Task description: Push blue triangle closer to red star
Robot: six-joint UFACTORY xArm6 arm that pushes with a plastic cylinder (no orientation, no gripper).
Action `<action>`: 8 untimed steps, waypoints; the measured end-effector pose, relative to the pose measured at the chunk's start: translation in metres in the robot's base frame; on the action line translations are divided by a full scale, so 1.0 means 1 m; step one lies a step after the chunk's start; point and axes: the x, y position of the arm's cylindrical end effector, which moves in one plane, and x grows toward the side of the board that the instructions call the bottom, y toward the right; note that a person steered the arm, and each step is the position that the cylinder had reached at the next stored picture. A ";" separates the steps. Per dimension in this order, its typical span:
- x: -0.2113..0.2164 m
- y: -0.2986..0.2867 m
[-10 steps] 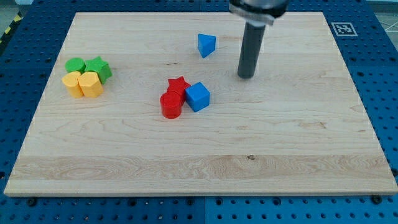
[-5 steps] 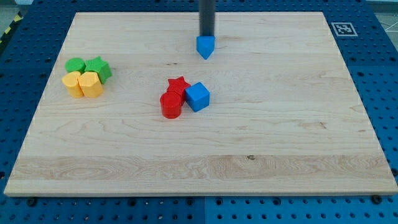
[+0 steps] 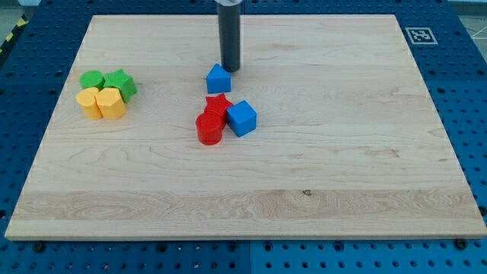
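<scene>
The blue triangle (image 3: pixel 218 79) lies on the wooden board, just above the red star (image 3: pixel 218 105) with a small gap between them. My tip (image 3: pixel 229 70) touches the triangle's upper right side. A red cylinder (image 3: pixel 208 129) sits against the star's lower left. A blue cube (image 3: pixel 241 118) sits against the star's right.
At the view's left is a cluster: a green cylinder (image 3: pixel 92 80), a green star (image 3: pixel 120 82) and two yellow blocks (image 3: pixel 102 103). The wooden board (image 3: pixel 342 152) lies on a blue pegboard table. A marker tag (image 3: pixel 420 35) is at the top right corner.
My tip went from the right to behind the blue triangle and pushed it down and left, close to the red star. The triangle also turned. The other blocks stayed put.
</scene>
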 end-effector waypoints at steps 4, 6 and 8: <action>0.013 0.016; 0.047 -0.008; 0.054 -0.010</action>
